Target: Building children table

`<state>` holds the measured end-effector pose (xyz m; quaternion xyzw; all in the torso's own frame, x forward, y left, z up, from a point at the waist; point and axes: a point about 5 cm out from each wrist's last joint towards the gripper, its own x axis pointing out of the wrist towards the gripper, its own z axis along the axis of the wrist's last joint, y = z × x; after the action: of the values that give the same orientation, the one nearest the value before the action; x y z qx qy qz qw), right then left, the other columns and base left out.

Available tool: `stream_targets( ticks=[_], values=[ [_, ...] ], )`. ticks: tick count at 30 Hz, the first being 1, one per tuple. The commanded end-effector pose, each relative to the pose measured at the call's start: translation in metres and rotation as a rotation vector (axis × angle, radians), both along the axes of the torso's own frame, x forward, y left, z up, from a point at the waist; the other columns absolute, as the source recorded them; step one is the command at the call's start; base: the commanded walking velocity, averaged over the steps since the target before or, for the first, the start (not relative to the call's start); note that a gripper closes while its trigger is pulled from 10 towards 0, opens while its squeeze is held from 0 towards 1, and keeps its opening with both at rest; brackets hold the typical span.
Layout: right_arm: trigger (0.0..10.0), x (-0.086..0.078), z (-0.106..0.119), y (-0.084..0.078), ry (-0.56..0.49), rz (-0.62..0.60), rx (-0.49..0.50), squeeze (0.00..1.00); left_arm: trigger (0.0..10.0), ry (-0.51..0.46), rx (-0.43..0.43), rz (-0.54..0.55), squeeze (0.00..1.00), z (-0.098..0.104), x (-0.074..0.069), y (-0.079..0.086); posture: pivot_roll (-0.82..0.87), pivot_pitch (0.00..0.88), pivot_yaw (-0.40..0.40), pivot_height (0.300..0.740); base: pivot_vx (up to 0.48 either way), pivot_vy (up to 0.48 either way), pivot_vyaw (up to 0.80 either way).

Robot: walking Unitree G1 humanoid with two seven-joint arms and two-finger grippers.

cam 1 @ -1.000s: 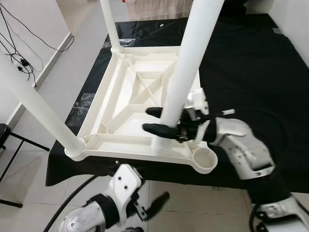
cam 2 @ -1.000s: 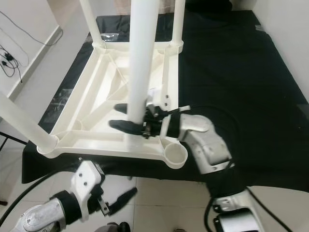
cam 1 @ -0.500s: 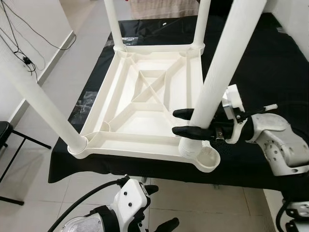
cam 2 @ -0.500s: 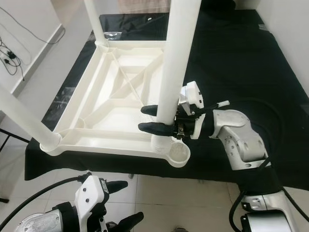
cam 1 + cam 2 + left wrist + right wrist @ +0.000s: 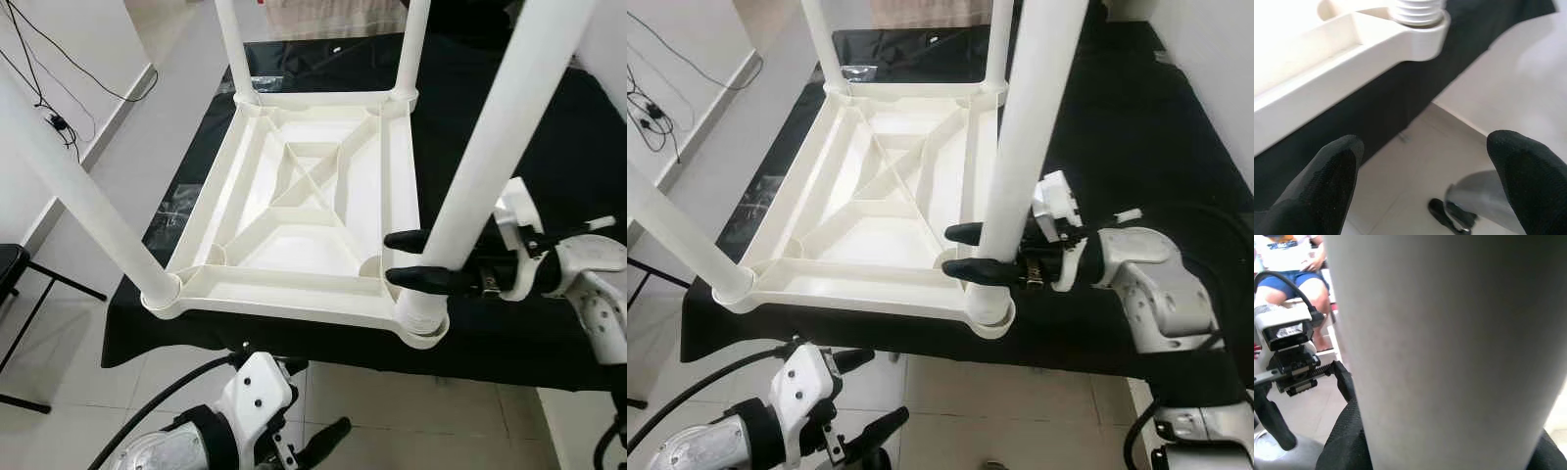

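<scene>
A white plastic tabletop (image 5: pixel 294 201) lies upside down on a black-covered platform. Three white legs stand in its corners: near left (image 5: pixel 88 211), far left (image 5: pixel 230 49) and far right (image 5: pixel 411 44). My right gripper (image 5: pixel 394 258) is shut on the fourth leg (image 5: pixel 500 137), low on its shaft. The leg's ribbed end sits in the near right corner socket (image 5: pixel 423 323), and the leg leans to the right. My left gripper (image 5: pixel 872 392) hangs open in front of the platform's front edge, holding nothing. From in front, its fingers (image 5: pixel 1332 171) point toward the socket (image 5: pixel 1418 14).
The black cloth (image 5: pixel 509 108) covers the platform right of and beyond the tabletop. Cables (image 5: pixel 44 108) run along the left wall, and a black stand (image 5: pixel 15 284) is at the left. Tiled floor (image 5: pixel 411 421) lies below. A seated person (image 5: pixel 1283 264) appears behind the leg.
My right gripper has carried the fourth leg to the right along the near rail, from its middle to the near right corner socket. The left gripper stays in front of the edge.
</scene>
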<state>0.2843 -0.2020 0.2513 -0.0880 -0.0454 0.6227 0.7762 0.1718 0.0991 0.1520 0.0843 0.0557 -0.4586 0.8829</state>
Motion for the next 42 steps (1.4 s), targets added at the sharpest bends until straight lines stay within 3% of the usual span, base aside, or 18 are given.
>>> stream_targets(
  ticks=[1,5,6,11,14,17,21,26,30,36,42],
  values=[
    [10.0,-0.002,0.011,0.004,-0.06,-0.022,0.1,0.0,10.0,0.005,0.022,0.067,0.0,-0.003,0.008,0.005,0.01,0.225,0.04,0.74,0.0,0.0,0.0],
    [10.0,-0.002,0.02,0.01,-0.093,-0.035,0.184,0.0,10.0,-0.014,0.015,0.093,0.0,-0.001,0.014,0.005,0.0,0.223,0.04,0.74,0.0,0.0,0.0],
    [10.0,-0.003,0.029,0.016,-0.128,-0.058,0.265,0.0,10.0,-0.024,0.007,0.113,0.0,0.001,0.019,0.005,0.0,0.216,0.037,0.74,0.0,0.0,0.0],
    [10.0,0.001,0.036,0.027,-0.159,-0.133,0.33,0.0,10.0,-0.036,0.012,0.134,0.0,0.002,0.026,0.003,-0.01,0.206,0.035,0.74,0.0,0.0,0.0],
    [10.0,0.006,0.03,0.033,-0.164,-0.197,0.31,0.0,10.0,-0.039,0.027,0.14,0.0,0.0,0.029,0.0,-0.02,0.195,0.03,0.74,0.0,0.0,0.0],
    [10.0,0.002,0.021,0.045,-0.144,-0.187,0.296,0.0,10.0,-0.053,0.038,0.154,0.0,-0.001,0.035,-0.003,-0.03,0.19,0.03,0.74,-0.317,0.0,0.0],
    [10.0,0.001,0.02,0.049,-0.138,-0.188,0.3,0.0,10.0,-0.057,0.04,0.158,0.0,-0.001,0.036,-0.003,-0.03,0.184,0.03,0.74,-0.352,0.0,0.0],
    [10.0,0.004,0.011,0.061,-0.117,-0.268,0.305,0.0,10.0,-0.08,0.017,0.2,0.0,0.001,0.046,0.0,-0.03,0.172,0.026,0.74,0.0,0.0,0.0],
    [10.0,0.005,0.009,0.063,-0.111,-0.3,0.306,0.0,10.0,-0.087,0.009,0.22,0.0,0.001,0.049,0.002,-0.03,0.172,0.026,0.74,0.0,0.0,0.0],
    [10.0,0.017,0.002,0.06,-0.089,-0.474,0.304,0.0,10.0,-0.095,-0.003,0.303,0.0,-0.002,0.058,0.009,-0.05,0.164,0.019,0.74,0.0,0.0,0.0],
    [10.0,0.021,-0.005,0.062,-0.061,-0.556,0.293,0.0,10.0,-0.091,-0.025,0.306,0.0,-0.003,0.058,0.008,-0.05,0.158,0.015,0.74,0.0,0.0,0.0]
  ],
)
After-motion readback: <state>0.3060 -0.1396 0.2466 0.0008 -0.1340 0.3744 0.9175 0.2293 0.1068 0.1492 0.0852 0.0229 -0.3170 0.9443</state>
